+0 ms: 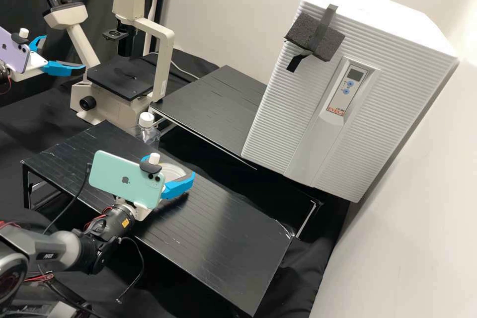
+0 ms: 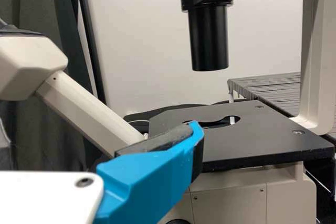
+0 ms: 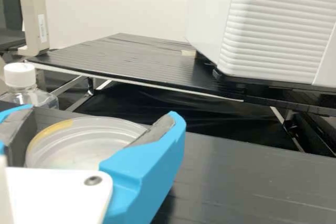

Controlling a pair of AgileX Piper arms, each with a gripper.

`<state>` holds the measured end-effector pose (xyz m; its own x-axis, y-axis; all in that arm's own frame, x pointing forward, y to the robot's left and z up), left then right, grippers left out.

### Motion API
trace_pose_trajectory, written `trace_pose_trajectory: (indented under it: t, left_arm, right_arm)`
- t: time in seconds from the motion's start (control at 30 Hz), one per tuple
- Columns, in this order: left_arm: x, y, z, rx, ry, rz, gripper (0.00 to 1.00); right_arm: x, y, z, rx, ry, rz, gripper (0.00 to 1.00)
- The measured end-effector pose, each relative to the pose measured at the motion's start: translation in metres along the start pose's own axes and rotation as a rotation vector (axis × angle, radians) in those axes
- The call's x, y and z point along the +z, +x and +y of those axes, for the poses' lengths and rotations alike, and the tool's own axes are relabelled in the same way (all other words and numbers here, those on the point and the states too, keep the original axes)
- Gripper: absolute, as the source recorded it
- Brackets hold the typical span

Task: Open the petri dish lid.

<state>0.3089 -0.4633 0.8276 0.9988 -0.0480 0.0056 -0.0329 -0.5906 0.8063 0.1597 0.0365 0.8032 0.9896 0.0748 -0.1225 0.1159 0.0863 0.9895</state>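
The job now looks like opening the petri dish (image 3: 84, 142). It sits over the black surface (image 1: 218, 233), between the jaws of the right gripper (image 3: 100, 115). Those jaws look to be pinching the dish by its two sides, though they cover bits of its rim, so I can't be sure how tight the pinch is.

The left gripper (image 1: 64, 52) has its jaws spread wide with nothing in them. In the high view it is near the microscope (image 1: 165, 59), well apart from the dish, at about 10 or 11 o'clock from it. I think the next move is for the right gripper to open and let go of the dish. When the lid is lifted later, the right jaws should hold only the bottom part, or the whole dish might come up too.

The dish is round, so it has no long way and points to no hour. It lies about flat, with its wide round face up. The jaws around it point to about 1 o'clock in the high view. The bottle (image 1: 148, 134) with the white cap is near the dish, at 11 o'clock from it.
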Motion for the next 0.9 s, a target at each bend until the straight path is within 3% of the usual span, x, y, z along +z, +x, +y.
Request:
trace_pose_trajectory:
  t: [0.8, 0.83, 0.9]
  left_arm:
    - [0.0, 0.0, 0.0, 0.0, 0.0, 0.0, 1.0]
    - [0.0, 0.0, 0.0, 0.0, 0.0, 0.0, 1.0]
    - [0.0, 0.0, 0.0, 0.0, 0.0, 0.0, 1.0]
  right_arm:
    - [-0.0036, 0.0026, -0.0039, -0.01, 0.011, 0.032, 0.0]
    - [-0.0046, 0.002, -0.0031, -0.002, 0.017, 0.036, 1.0]
    - [-0.0077, 0.0003, -0.002, 0.012, 0.024, 0.045, 1.0]
